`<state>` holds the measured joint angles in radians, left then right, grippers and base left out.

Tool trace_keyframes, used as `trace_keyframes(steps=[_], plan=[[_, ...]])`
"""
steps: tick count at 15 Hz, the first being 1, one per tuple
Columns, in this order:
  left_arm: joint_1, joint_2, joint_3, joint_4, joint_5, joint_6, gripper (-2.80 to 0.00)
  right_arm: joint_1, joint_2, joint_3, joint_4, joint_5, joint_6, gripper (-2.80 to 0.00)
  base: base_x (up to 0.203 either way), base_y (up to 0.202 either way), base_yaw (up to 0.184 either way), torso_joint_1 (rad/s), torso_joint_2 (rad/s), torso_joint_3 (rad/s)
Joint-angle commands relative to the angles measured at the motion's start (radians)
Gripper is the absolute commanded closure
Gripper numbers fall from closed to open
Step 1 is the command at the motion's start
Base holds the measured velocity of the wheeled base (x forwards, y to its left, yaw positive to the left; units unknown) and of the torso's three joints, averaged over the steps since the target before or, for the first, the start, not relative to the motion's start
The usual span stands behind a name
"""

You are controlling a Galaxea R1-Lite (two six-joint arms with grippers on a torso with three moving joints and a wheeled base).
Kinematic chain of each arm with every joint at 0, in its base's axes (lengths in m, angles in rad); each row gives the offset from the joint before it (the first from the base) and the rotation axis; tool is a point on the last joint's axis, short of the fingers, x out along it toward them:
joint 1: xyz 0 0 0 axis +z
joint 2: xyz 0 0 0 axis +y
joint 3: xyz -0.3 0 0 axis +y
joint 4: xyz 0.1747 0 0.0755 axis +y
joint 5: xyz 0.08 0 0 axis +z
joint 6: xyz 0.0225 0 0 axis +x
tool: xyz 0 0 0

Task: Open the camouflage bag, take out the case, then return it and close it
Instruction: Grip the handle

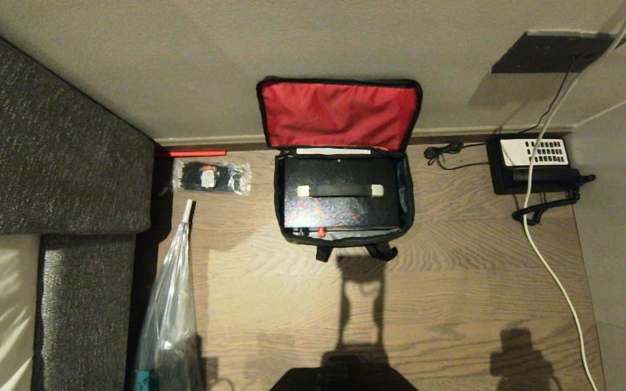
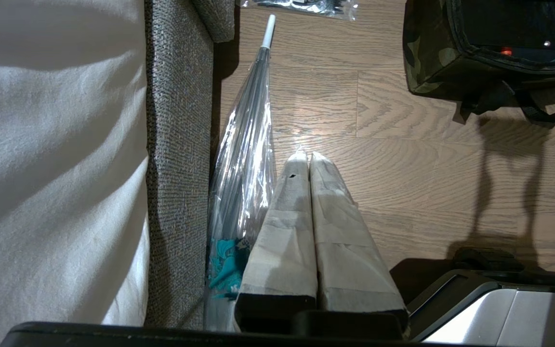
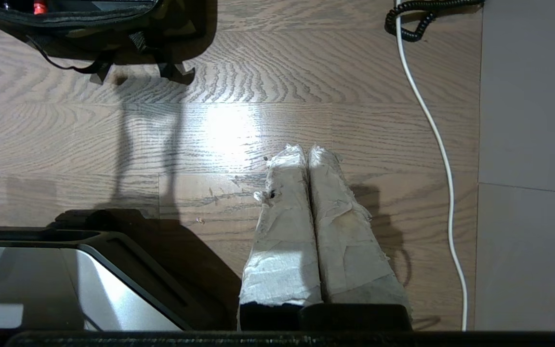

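**Bag open, case inside, both arms parked**

Nearest to me were my own tape-wrapped grippers, each seen only from its wrist camera. My left gripper [image 2: 310, 155] hung above the wood-plank floor [image 1: 454, 282] with its fingers pressed together on nothing, just beside a clear plastic-sleeved umbrella [image 2: 246, 159] lying along the grey fabric sofa [image 2: 176, 144]. My right gripper [image 3: 305, 149] was likewise closed and empty over bare planks, with a white cable [image 3: 439, 144] running past it.

Farther out, the boxy camouflage bag [image 1: 408, 201] sat on the floor against the wall, its red-lined lid [image 1: 339, 114] thrown back and leaning upright. The flat black speckled case [image 1: 340, 209] lay inside the bag, handle up, its small red latch at the near edge. Neither gripper was near it.

Beyond, to the left, a clear packet of black ties [image 1: 210, 176] lay by the skirting; to the right stood a black desk telephone [image 1: 533, 163].

I judged the opening done. Whether the case had already been out I could not tell; closing the lid certainly remained.
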<state>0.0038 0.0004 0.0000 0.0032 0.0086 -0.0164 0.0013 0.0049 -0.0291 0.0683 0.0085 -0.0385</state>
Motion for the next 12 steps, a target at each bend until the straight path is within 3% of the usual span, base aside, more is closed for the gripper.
trace_keyframes(steps=[1,12], plan=[[0.001,-0.002,0.003,0.0,0.001,0.0,0.0,0.0,0.003,0.0,0.004,0.001,-0.001,0.0,0.0,0.0,0.0,0.0,0.0,0.0],[0.001,-0.002,0.003,0.0,0.001,0.0,0.0,0.0,0.003,0.0,0.004,0.001,0.003,0.0,0.0,0.0,0.0,0.0,0.0,0.0]])
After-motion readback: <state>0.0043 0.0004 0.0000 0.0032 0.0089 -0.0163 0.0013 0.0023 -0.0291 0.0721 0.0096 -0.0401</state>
